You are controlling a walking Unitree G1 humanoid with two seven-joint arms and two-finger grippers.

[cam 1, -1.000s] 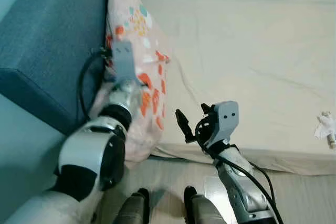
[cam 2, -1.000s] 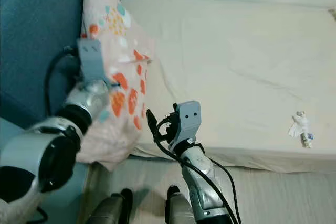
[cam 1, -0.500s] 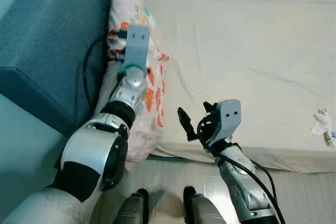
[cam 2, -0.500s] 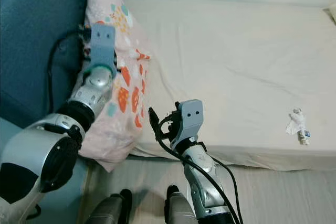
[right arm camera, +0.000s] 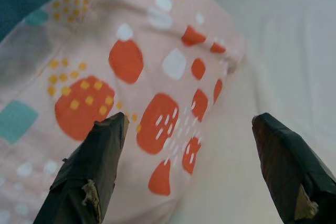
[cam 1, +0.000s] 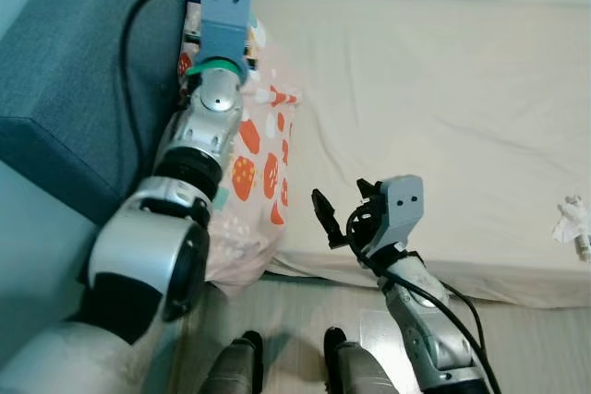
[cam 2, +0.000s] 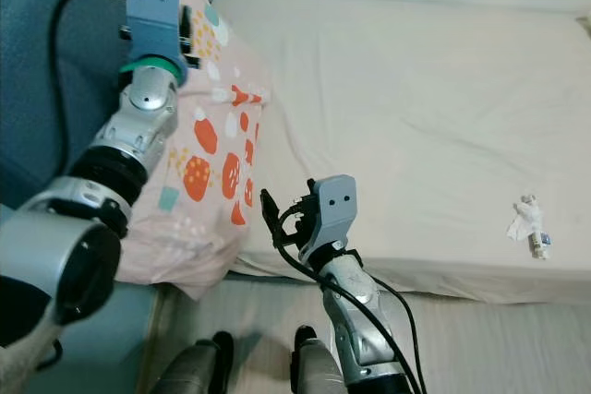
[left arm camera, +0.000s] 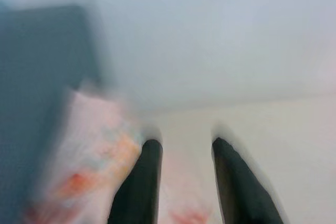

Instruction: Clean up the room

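Pink patterned pillow (cam 2: 208,182) leans against the blue headboard (cam 1: 83,71) at the bed's (cam 2: 416,117) head, likely just set there. Left claw (left arm camera: 181,182), spread and empty, reaches over it; right claw (right arm camera: 184,177) hangs released beside it.

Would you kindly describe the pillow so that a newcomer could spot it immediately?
Find the cream mattress; along its left edge, against the blue headboard, lies the pillow. It alone is patterned: pale pink with orange, white and teal shapes.
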